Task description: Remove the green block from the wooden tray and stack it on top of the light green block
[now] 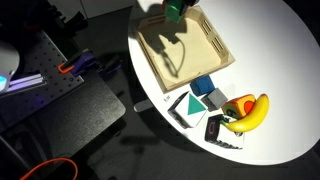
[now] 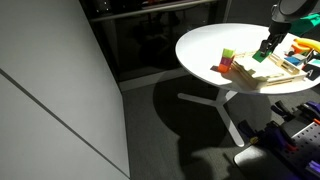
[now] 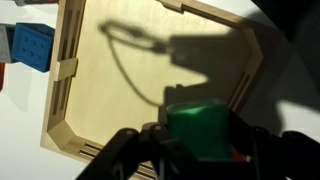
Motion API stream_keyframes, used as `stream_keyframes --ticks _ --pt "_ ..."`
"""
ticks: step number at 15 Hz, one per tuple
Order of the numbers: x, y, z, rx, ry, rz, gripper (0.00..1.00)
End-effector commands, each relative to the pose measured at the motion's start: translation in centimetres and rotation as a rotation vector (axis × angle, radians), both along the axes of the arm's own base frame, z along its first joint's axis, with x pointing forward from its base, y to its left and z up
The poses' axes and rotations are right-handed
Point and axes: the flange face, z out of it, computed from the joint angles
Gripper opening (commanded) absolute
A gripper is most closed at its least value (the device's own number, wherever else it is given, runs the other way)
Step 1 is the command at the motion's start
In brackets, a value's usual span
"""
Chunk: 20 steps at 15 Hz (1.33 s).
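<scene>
My gripper (image 3: 205, 150) is shut on the green block (image 3: 205, 125), a small bright green cube, and holds it above the wooden tray (image 3: 110, 80). In an exterior view the gripper (image 1: 174, 14) with the green block (image 1: 175, 9) hangs over the far edge of the tray (image 1: 205, 45). In an exterior view the gripper (image 2: 266, 47) is over the tray (image 2: 262, 76) at the table's right side. A pale grey block (image 1: 214, 98) stands beside a blue cube (image 1: 203, 86), just outside the tray's near corner. The tray's floor is bare, with only the gripper's shadow on it.
Beside the tray on the white round table (image 1: 280, 60) lie a white cube with a teal triangle on it, a banana (image 1: 252, 112) and a dark patterned piece (image 1: 220, 131). The blue cube shows in the wrist view (image 3: 30, 45). The table edge (image 1: 150, 95) is close to these things.
</scene>
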Motion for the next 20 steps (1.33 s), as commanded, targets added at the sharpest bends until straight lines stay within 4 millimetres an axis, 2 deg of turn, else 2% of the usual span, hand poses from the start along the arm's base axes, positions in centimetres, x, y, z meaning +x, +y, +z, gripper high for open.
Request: stream_keyframes --ticks 1,8,14,20 --pt "0.5 1.5 2.0 0.008 -0.078 0.014 0.32" --pt "1.7 2.8 5.9 0.003 -0.213 0.033 0.32" --pt "2.2 3.6 9.1 0.046 -0.217 0.043 0.32" --pt "4.0 3.5 10.5 0.123 -0.199 0.042 0.32"
